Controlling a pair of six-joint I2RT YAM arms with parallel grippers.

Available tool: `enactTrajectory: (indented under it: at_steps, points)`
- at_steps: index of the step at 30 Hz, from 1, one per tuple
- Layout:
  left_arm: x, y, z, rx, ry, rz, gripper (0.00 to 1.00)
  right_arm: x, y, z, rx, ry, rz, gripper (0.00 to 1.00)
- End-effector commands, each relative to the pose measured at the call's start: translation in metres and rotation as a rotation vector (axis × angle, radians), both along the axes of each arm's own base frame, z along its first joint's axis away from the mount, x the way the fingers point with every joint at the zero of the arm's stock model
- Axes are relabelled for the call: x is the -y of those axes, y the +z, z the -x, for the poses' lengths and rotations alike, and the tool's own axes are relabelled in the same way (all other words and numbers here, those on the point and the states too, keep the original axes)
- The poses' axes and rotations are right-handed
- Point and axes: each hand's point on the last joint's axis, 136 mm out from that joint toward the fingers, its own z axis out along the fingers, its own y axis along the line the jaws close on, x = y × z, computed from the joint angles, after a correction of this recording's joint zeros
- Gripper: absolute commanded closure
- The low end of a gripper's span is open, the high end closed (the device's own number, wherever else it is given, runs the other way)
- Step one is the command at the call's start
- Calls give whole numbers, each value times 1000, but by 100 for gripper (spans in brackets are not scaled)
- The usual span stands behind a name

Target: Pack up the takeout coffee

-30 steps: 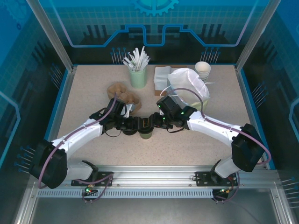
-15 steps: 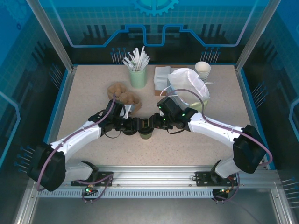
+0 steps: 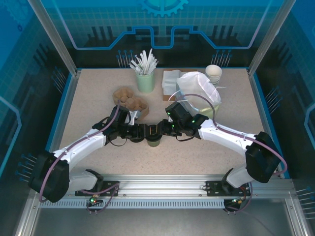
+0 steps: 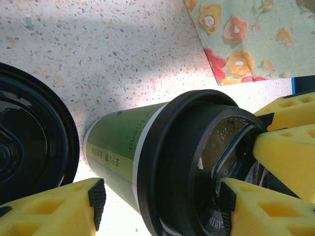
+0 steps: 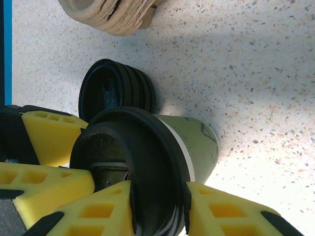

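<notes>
The takeout coffee (image 5: 193,142) stands upright at the near middle of the table (image 3: 98,93), between your two grippers.
Your right gripper (image 5: 158,189) is clamped on the rim of its black lid (image 5: 118,147), with one pad over the lid's top and the other on the outside of the rim. Your left gripper (image 4: 161,184) straddles the opposite rim with its fingers apart, and a strip of table shows between one pad and the olive-green wall. A stack of spare black lids (image 5: 118,91) stands just beside the cup. A pile of brown pulp carriers (image 5: 110,17) sits farther back.
</notes>
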Motion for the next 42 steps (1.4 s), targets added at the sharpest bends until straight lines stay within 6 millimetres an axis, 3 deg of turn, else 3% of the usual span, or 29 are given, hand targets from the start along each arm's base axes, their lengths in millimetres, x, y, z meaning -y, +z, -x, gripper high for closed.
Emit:
enactTrajectory:
  at_steps: [1,24,42]
  points:
    - [-11,-25,19,-101,9,-39,37,30,-36,15,-82,-44,141,69]
    - [-17,-39,24,-134,22,-36,38,37,-57,21,-124,-62,173,70]
    - [-19,-47,29,-148,33,-31,38,35,-51,19,-112,-57,166,71]
